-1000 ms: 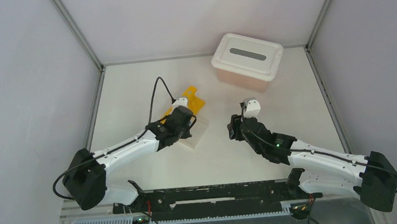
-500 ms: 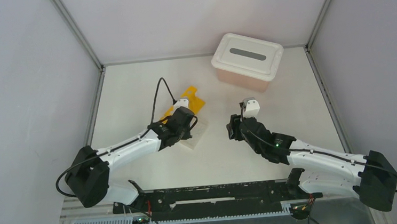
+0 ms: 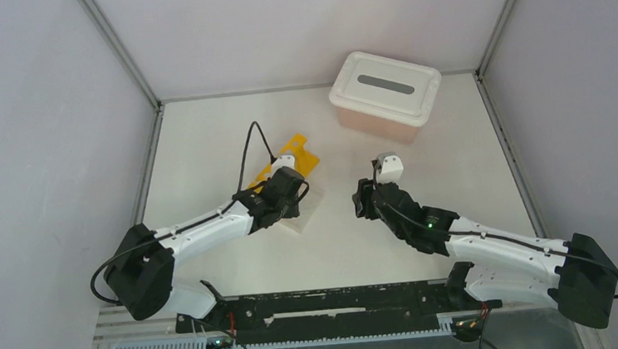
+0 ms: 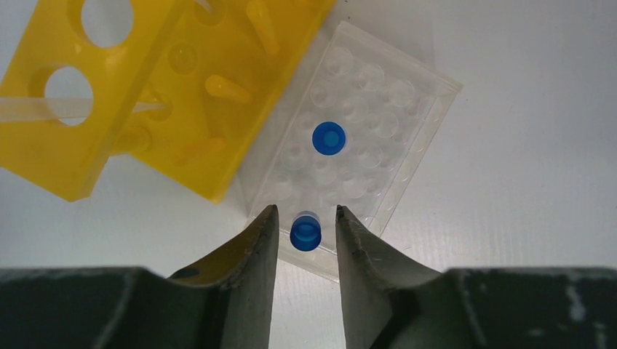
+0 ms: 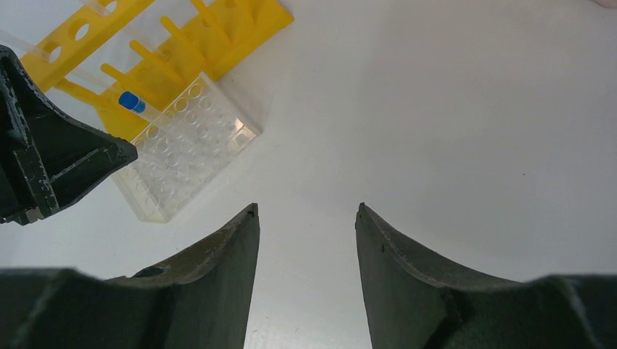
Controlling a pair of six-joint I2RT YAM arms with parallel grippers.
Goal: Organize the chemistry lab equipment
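My left gripper [image 4: 305, 211] is open over the near edge of the small clear grid rack [image 4: 378, 123]. Its fingers stand on either side of a blue-capped tube [image 4: 305, 233] with a gap on each side. A second blue-capped tube [image 4: 328, 138] stands in the middle of the grid. The yellow tube rack [image 4: 182, 94] lies against the grid rack, with thin clear droppers standing in it. My right gripper [image 5: 305, 209] is open and empty above bare table, right of both racks [image 3: 306, 204]. No squeeze bottle is in view.
A large pink tub with a white slotted lid [image 3: 385, 93] stands at the back right. Grey walls enclose the table on three sides. My two arms [image 3: 210, 228] reach in from the near edge.
My left arm has moved down very slightly over the grid rack. My right arm has barely moved.
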